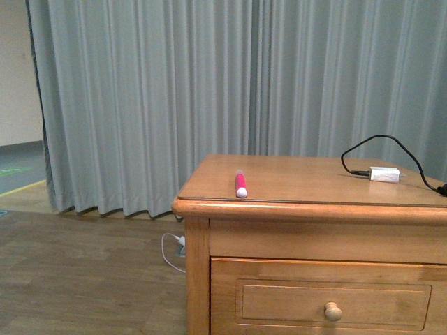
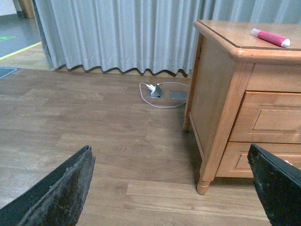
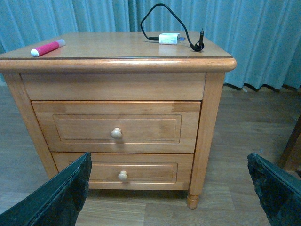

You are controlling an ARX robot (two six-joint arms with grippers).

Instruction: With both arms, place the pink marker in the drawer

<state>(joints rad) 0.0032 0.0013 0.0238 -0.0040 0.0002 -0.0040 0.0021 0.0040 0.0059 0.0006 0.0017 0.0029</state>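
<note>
The upper honey-wood drawer (image 3: 150,128) with its round wooden knob is sitting fully closed in the small wooden table (image 3: 113,87), as is the lower drawer (image 3: 146,172), so nothing inside either is showing. The short bright pink marker (image 3: 47,48) with a white end is lying on the table's top near its front left edge, well apart from the white adapter (image 3: 169,38) with its black cable. The left end effector (image 2: 170,153) and right end effector (image 3: 168,157) are both hanging spread wide, touching nothing.

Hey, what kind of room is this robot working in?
Likely an indoor test room dressed like a bedroom: a wooden nightstand, floor-length grey curtains, and wood-plank flooring.
</note>
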